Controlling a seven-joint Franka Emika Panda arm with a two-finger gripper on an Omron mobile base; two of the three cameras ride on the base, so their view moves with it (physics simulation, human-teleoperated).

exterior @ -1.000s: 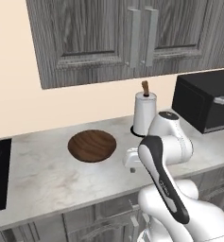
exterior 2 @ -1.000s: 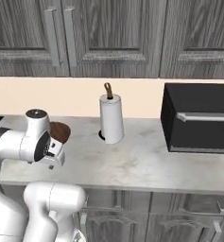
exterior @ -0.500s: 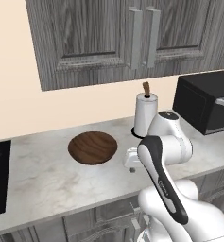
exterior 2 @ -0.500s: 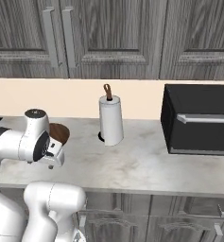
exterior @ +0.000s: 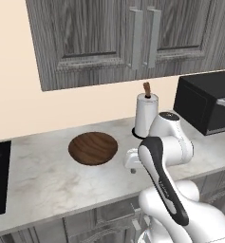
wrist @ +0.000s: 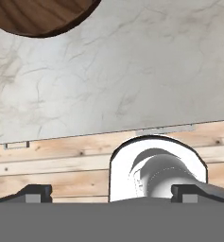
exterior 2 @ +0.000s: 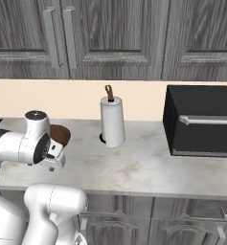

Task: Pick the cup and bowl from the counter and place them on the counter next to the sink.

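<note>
Marbled tabletop (exterior: 47, 175) holds the wooden bowl (exterior: 93, 148), left of the paper towel roll (exterior: 145, 115). It looks hard, light, maybe slippery; I'd pinch its rim. My claw (wrist: 111, 194) is open, holding nothing.

Bowl (exterior: 93, 148) dark grained wood; counter (exterior: 42, 175) smooth veined marble; toaster (exterior 2: 201, 125) matt black

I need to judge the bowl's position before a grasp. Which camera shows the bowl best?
The left base view: the whole bowl lies unobstructed on the counter. The right base view shows a sliver behind the arm; the hand view shows just its edge.
</note>
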